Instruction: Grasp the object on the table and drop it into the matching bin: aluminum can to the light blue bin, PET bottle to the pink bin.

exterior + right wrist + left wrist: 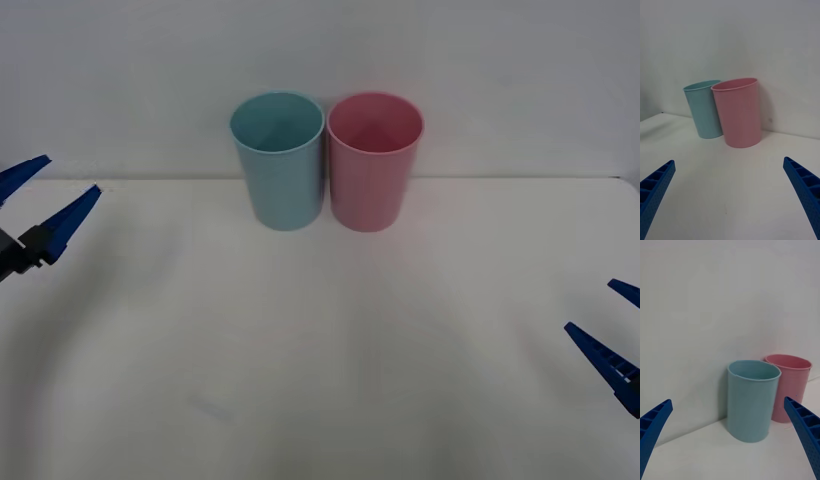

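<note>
The light blue bin [278, 165] and the pink bin [373, 165] stand upright side by side, touching, at the back of the white table [320, 360]. Both look empty from above. The aluminum can and the PET bottle are out of view. My left gripper [70, 175] hovers open at the table's far left, well away from the light blue bin [751, 401]. Low at the right edge, my right gripper [590, 306] is also open, facing the pink bin [738, 112] from a distance. Neither holds anything.
A plain white wall [320, 60] rises right behind the bins. The table surface spreads bare between the two grippers and in front of the bins.
</note>
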You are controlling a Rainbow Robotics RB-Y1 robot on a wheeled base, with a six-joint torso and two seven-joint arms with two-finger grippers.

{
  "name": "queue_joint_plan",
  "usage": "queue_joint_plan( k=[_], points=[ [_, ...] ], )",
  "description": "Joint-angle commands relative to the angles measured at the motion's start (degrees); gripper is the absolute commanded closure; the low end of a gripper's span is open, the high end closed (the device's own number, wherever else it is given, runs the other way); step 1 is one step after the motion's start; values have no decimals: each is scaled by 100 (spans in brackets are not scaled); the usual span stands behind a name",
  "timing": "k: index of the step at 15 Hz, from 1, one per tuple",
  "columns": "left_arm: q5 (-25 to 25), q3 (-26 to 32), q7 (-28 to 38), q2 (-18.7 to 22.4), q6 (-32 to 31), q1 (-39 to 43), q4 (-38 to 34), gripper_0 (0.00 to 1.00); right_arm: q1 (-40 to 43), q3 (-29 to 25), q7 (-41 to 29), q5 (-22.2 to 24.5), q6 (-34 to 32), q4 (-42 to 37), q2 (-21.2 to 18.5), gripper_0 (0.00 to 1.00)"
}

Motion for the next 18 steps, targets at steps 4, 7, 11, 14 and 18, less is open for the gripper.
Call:
queue_joint_plan(
  k=[4,7,11,14,18],
  points=[
    [809,421,-231,633,-709,1286,-47,0,0,0,0,0,0,0,0,0],
    [976,509,-513,703,-850,1778,-73,0,0,0,0,0,0,0,0,0],
    [1020,588,-565,703,-964,2191,-170,0,0,0,0,0,0,0,0,0],
    [1046,545,-530,703,-964,2358,-231,0,0,0,0,0,0,0,0,0],
    [1037,518,-521,703,-964,2385,-231,0,0,0,0,0,0,0,0,0]
  ],
)
